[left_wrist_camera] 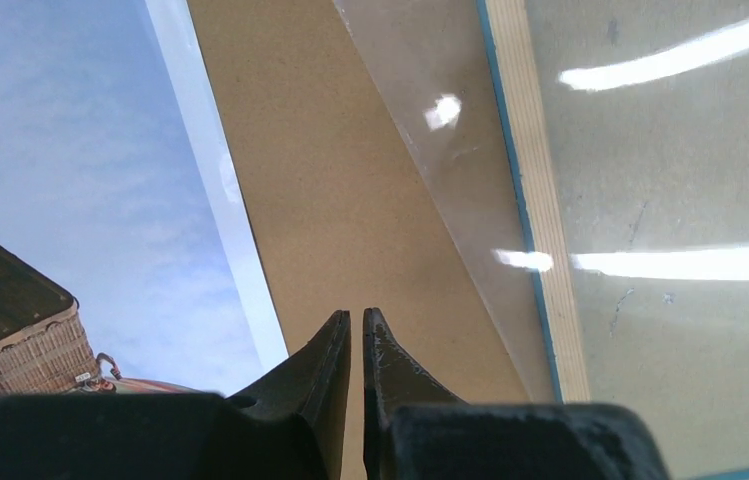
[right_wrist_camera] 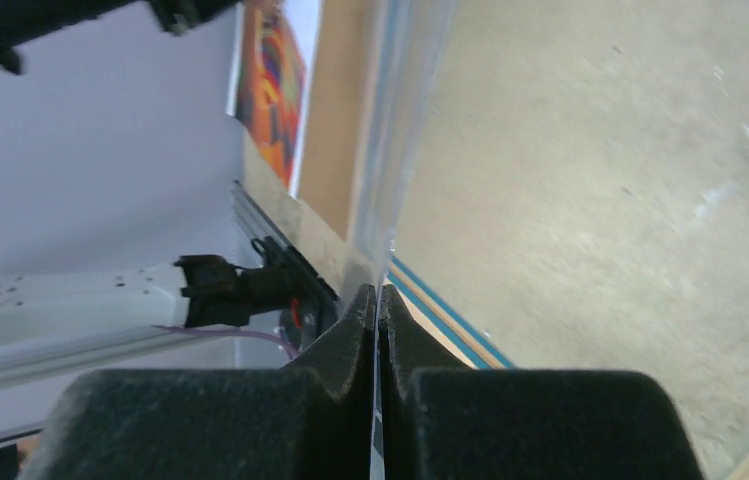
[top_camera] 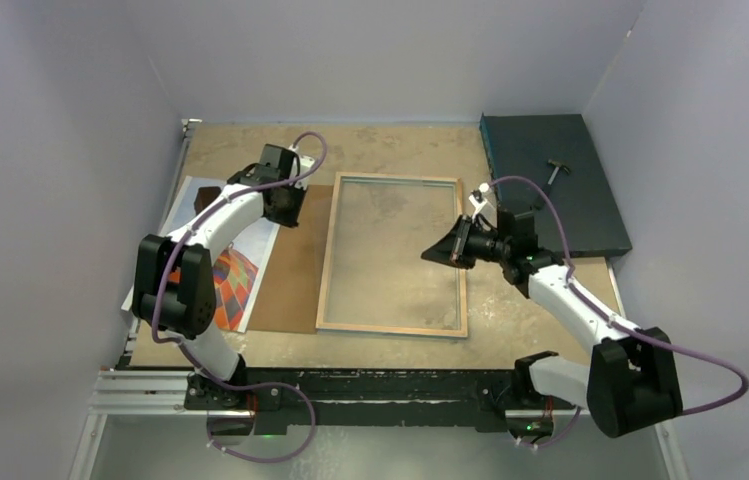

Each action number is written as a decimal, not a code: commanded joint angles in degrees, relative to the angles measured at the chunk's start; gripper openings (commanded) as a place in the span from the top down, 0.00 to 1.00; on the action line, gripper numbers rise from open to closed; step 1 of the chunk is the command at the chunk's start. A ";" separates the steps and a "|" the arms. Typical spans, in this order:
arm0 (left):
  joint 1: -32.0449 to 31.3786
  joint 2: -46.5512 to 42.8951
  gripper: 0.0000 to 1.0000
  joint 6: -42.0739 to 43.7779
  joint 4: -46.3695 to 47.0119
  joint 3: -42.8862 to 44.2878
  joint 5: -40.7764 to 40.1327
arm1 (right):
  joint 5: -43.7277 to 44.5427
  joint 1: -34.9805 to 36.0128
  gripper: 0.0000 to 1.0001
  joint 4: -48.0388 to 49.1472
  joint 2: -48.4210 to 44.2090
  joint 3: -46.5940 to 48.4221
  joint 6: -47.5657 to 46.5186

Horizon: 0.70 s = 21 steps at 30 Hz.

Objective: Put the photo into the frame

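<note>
The photo (top_camera: 235, 285) lies face up at the table's left, partly under my left arm; its blue sky (left_wrist_camera: 70, 150) fills the left of the left wrist view. The frame (top_camera: 393, 328) lies flat in the middle, pale wood side up, its rail (left_wrist_camera: 540, 200) blue at the edge. My left gripper (left_wrist_camera: 357, 315) hovers over the brown board, jaws a thin slit apart with nothing between them. My right gripper (right_wrist_camera: 378, 292) is over the frame's right side, shut on the edge of a clear sheet (right_wrist_camera: 390, 150), whose corner (left_wrist_camera: 450, 180) overlaps the board.
A brown backing board (top_camera: 295, 270) lies between photo and frame. A dark teal slab (top_camera: 550, 190) with a small hammer (top_camera: 557, 172) sits at the back right. Grey walls close in on three sides.
</note>
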 commanded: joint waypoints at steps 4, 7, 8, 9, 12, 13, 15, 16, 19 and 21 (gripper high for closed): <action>0.11 0.22 0.94 0.92 2.22 -1.28 -0.46 | 6.17 -0.17 1.00 -1.35 -0.54 -1.84 -4.42; 0.06 0.51 0.95 0.92 2.47 -1.54 -0.15 | 10.34 -0.17 1.00 -2.37 -2.01 -2.33 -4.61; 0.09 0.48 0.95 0.92 2.52 -1.60 -0.10 | 11.72 -0.13 1.00 -2.54 -2.42 -2.56 -4.57; 0.04 0.56 0.95 0.92 2.56 -1.53 -0.02 | 12.81 -0.17 1.00 -2.65 -2.73 -2.84 -4.52; -0.04 0.81 0.96 0.84 2.57 -1.28 0.44 | 15.11 -0.17 1.00 -1.83 -3.02 -3.82 -4.07; -0.04 0.90 0.96 0.75 2.53 -1.26 0.82 | 14.70 -0.15 1.00 -1.05 -2.88 -4.40 -3.96; -0.12 1.22 0.96 0.44 2.50 -1.40 1.52 | 13.56 -0.17 1.00 0.02 -2.16 -5.08 -4.46; -0.39 1.41 0.96 0.32 2.64 -1.58 1.90 | 13.44 -0.17 1.00 0.78 -1.62 -5.30 -4.69; -2.48 2.29 0.97 0.07 3.24 -2.46 1.94 | 11.99 -0.17 0.96 3.14 -1.34 -7.06 -3.89; -4.43 3.21 0.98 -0.11 3.66 -3.03 1.38 | 11.77 -0.17 0.93 3.77 -1.91 -8.61 -3.22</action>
